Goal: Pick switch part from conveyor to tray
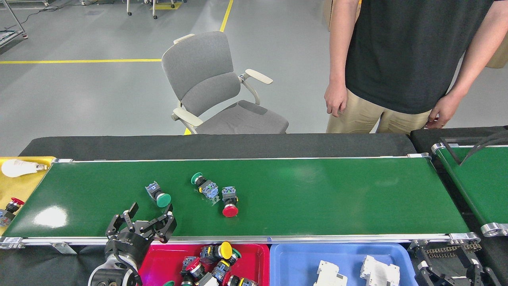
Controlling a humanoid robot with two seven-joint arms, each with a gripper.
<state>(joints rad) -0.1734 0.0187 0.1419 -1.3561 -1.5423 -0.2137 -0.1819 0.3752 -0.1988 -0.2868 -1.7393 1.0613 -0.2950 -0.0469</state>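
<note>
Three switch parts lie on the long dark-green conveyor (325, 198): a green-capped one (158, 195), a second green-capped one (204, 186) and a red-capped one (229, 202). My left gripper (150, 217) hangs over the belt's near rail, open and holding nothing, just in front of the nearest green-capped part. Below the rail, a red tray (158, 264) holds several switch parts. My right gripper (452, 274) shows only as dark fingers at the bottom right corner, and I cannot make out how its jaws stand.
A blue tray (293, 260) with white parts sits beside the red one. At the left end is a yellow tray (24, 184) with a bulb and a red switch. A second green belt (476, 182) is at the right. A person (397, 59) and a chair (214, 87) are behind.
</note>
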